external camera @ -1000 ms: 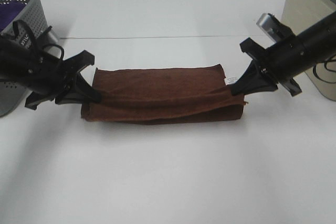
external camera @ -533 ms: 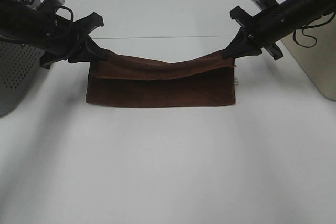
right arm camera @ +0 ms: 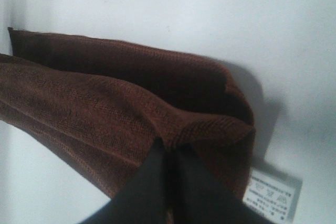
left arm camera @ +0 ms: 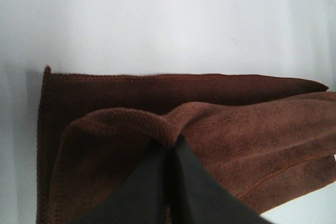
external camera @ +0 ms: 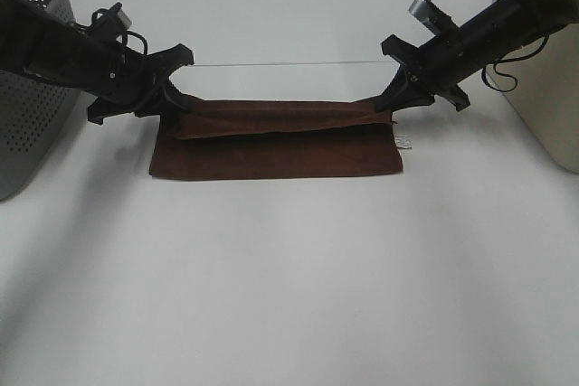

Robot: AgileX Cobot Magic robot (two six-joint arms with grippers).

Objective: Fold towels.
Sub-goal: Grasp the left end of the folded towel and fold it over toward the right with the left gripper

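Observation:
The dark reddish-brown towel (external camera: 276, 146) lies folded lengthwise on the white table, its small white tag (external camera: 401, 141) at the right end. My left gripper (external camera: 174, 106) is shut on the towel's upper layer at the far left corner. My right gripper (external camera: 387, 106) is shut on the upper layer at the far right corner. The upper layer is stretched between them, low over the far edge. In the left wrist view the fingers (left arm camera: 189, 192) pinch a fold of towel (left arm camera: 210, 124). In the right wrist view the fingers (right arm camera: 152, 182) pinch the towel (right arm camera: 105, 108) next to the tag (right arm camera: 273, 192).
A grey perforated basket (external camera: 27, 124) stands at the left edge, behind my left arm. A beige bin (external camera: 534, 61) stands at the right edge, beside my right arm. A seam in the table (external camera: 280, 64) runs just behind the towel.
Both grippers carried the towel's near edge up and away toward the far edge, then lowered; the sagging upper layer is now stretched with its held edge still in the air above the lower one.

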